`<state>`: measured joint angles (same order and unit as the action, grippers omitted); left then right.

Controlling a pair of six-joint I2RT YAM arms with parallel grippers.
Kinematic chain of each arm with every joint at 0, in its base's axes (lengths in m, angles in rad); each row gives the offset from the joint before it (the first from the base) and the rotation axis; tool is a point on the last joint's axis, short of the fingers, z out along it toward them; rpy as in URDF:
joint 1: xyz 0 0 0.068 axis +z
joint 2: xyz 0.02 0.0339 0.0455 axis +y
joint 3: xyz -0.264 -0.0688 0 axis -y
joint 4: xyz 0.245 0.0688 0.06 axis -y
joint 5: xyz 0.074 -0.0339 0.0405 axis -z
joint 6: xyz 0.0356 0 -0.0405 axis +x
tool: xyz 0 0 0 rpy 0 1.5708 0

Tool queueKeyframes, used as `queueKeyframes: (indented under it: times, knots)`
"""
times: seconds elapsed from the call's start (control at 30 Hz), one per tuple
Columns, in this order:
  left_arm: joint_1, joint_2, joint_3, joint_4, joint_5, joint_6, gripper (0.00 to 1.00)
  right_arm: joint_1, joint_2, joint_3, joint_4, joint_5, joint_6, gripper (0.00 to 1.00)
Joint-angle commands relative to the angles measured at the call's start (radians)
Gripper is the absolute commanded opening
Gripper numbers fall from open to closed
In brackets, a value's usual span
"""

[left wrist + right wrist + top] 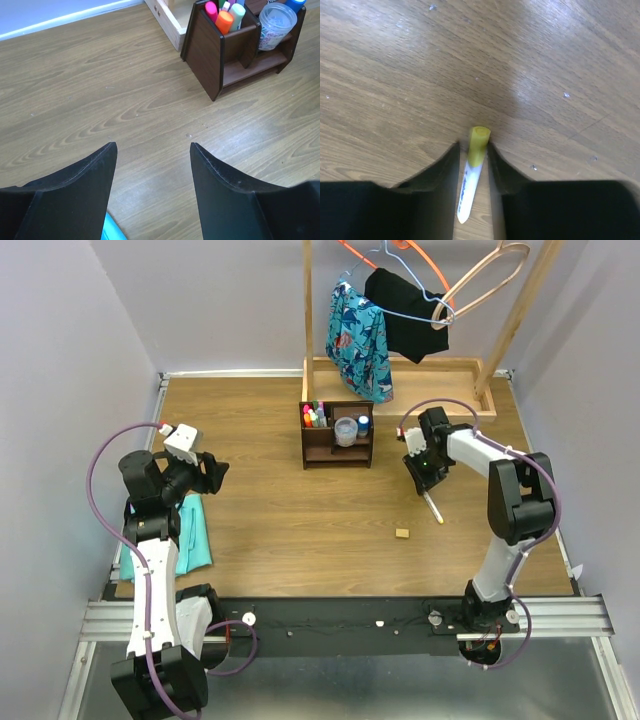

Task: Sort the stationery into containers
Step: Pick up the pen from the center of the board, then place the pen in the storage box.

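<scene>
1. Two grippers are in view: the right gripper (429, 490) is down at the table (300, 530), at 4 o'clock from the organizer (337, 448); the left gripper (214, 475) is at 8 o'clock from it, well apart
2. Right jaws stand narrow, with one of the fingers (432, 185) on each side of a marker (471, 175) that lies flat on the wood; thin strips of table show beside the marker, so it is straddled, not clamped
3. Yellow cap of the marker points away from the wrist camera and reaches just past the fingertips; from above, the marker runs out from the gripper toward 5 o'clock
4. Eraser (402, 533) lies on the table near the marker, at 7 o'clock from it, touching neither marker nor gripper
5. Left jaws stand wide apart over bare wood and hold nothing; the cloth (190, 535) lies at 7 o'clock from that gripper, and one corner of it shows at the bottom edge of the left wrist view
6. Organizer stands upright at 12 o'clock from the table's middle, just in front of the tray (445, 390)
7. Three highlighters (224, 22), pink, orange and pale green, stand upright in the organizer's left compartment; other coloured caps behind them are too small to tell apart
8. Tub (276, 20) sits in the right part of the organizer, with a blue cap (295, 4) just beside it at 1 o'clock
</scene>
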<state>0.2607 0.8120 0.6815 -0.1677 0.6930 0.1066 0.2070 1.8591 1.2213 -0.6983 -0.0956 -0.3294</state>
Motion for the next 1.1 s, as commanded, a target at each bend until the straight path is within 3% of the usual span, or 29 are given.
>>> queueKeyframes:
  times: [0.0,0.1,0.2,0.3,0.4,0.43,0.47,0.53,0.57,0.6,0.77,1.07]
  knots:
    - [0.008,-0.010,-0.022,-0.016,0.003,0.010,0.69,-0.009,0.051,-0.006,-0.039,-0.075,-0.028,0.20]
    - [0.008,-0.007,-0.017,-0.023,0.003,0.015,0.69,-0.009,0.022,-0.022,-0.070,-0.130,-0.042,0.02]
    - [0.006,-0.001,-0.007,-0.032,0.002,0.025,0.69,-0.008,-0.035,0.024,-0.171,-0.229,-0.059,0.01]
    - [0.008,0.010,0.006,-0.038,0.003,0.030,0.69,-0.008,-0.119,0.139,-0.257,-0.438,-0.106,0.01]
    - [0.008,0.021,0.016,-0.044,0.010,0.034,0.69,-0.008,-0.175,0.253,-0.209,-0.698,-0.122,0.01]
    - [0.008,0.024,0.019,-0.047,0.011,0.036,0.69,-0.008,-0.185,0.294,-0.145,-0.816,-0.094,0.01]
    - [0.008,0.027,0.024,-0.049,0.011,0.039,0.69,-0.008,-0.220,0.290,0.087,-0.860,-0.044,0.01]
    - [0.006,0.038,0.030,-0.062,0.010,0.050,0.69,-0.008,-0.261,0.166,0.474,-0.897,0.290,0.01]
    - [0.008,0.041,0.038,-0.069,0.010,0.054,0.69,-0.001,-0.276,0.124,0.886,-0.865,0.416,0.01]
    - [0.006,0.052,0.044,-0.076,0.008,0.065,0.69,0.026,-0.271,0.098,1.018,-0.822,0.546,0.01]
    - [0.008,0.085,0.099,-0.176,-0.007,0.123,0.69,0.104,-0.124,0.179,1.389,-0.668,0.634,0.01]
    - [0.006,0.165,0.156,-0.250,-0.016,0.188,0.69,0.201,0.052,0.144,1.681,-0.567,0.481,0.00]
